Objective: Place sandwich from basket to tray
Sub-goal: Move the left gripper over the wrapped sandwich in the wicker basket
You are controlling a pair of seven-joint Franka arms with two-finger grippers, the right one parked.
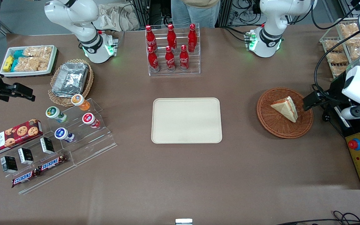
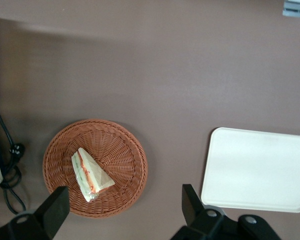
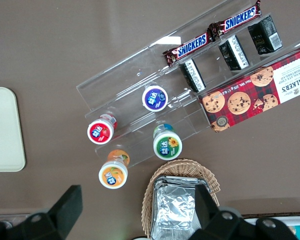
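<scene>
Since the jaws are spread wide with nothing between them, I'd say this one is basically at square one. The gripper [image 2: 121, 212] hangs up in the air just beside the basket [image 1: 272, 123], on the side toward the working arm's end of the table, and in the wrist view one finger [image 2: 54, 209] sits over the basket's rim while the other is out over bare tabletop between basket and tray, so it's roughly lined up but not down yet. Nothing is touching the sandwich [image 1: 286, 107]. It lies flat in the basket, a bit off the basket's centre toward the gripper, with its orange filling edge along one side and its point aimed toward the tray. The basket itself looks like it's sitting square on the brown table [image 1: 180, 181]. The tray [image 1: 186, 120] is well apart from the basket, toward the parked arm's end, and it has nothing on it at all. So as I read it: zero steps properly done, unless you count hovering near the target. Left to do is come down over the wedge, pinch it, lift it clear of the basket rim, carry it over to the tray and let go. The only fiddly bit I'd guess at is the bread being soft, so the squeeze could squash it or let it slip.
</scene>
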